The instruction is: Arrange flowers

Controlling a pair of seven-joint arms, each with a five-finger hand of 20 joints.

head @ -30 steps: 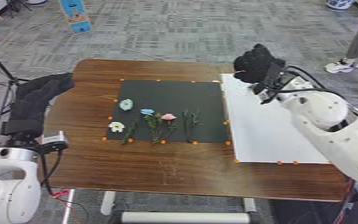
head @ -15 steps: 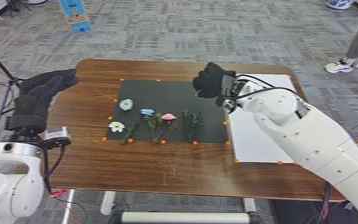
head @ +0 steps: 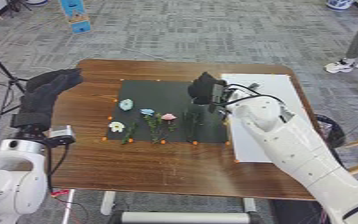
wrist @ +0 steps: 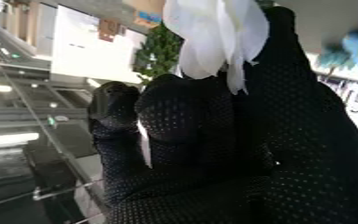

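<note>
A grey tiled floor (head: 184,30) is seen around the brown worktop (head: 95,165), on which a black mat (head: 162,90) is laid, with orange markers (head: 194,143) set along its edges. A white sheet (head: 255,142) is laid just to the right of the mat; on the sheet's far part a small green piece (head: 253,85) is seen. On the mat's left part a pale blue flower (head: 126,104) is laid, with a daisy (head: 116,126) nearer the left corner of the near edge. A blue flower (head: 147,112) and a pink flower (head: 168,117) are placed side by side farther in, and green stems (head: 129,133) are spread toward the near edge. Far beyond the mat, to the right, a blue-and-white pot (head: 340,4) is stood on the floor; its contents cannot be told. The right hand (head: 206,90) is held over the mat's far right part. In the right wrist view its fingers are curled and clamped, with the thumb, on a white flower (wrist: 213,35). The left hand (head: 44,92) is raised well to the left of the mat, its fingers straight and close together.
</note>
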